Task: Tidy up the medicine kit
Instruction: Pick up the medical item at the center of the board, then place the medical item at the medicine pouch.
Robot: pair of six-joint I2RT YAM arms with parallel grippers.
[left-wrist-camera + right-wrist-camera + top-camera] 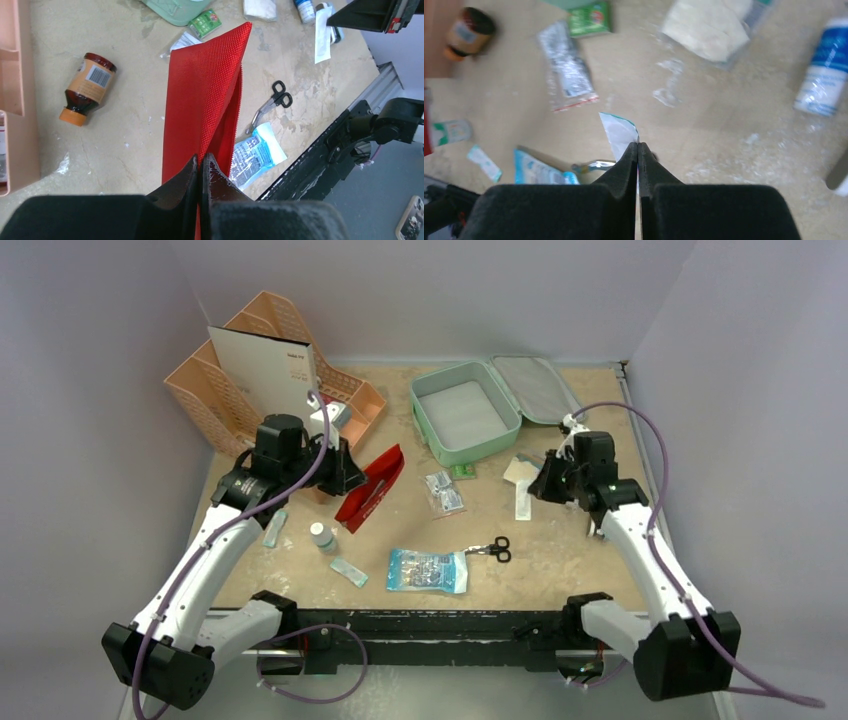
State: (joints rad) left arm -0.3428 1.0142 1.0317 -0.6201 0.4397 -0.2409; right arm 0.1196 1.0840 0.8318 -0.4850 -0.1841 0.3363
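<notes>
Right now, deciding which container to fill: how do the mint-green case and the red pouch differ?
The mint-green case rests on the table with its lid open; the red pouch is pinched by an edge in the shut left gripper, tilted. The case is a deep, boxy tray; the pouch is flat woven fabric. The case is larger. Both are containers.

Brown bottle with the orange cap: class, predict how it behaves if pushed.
The brown bottle lies on its round side, so it would probably roll. It looks rigid, unlikely to deform. Its glossy surface may be slippery.
</notes>
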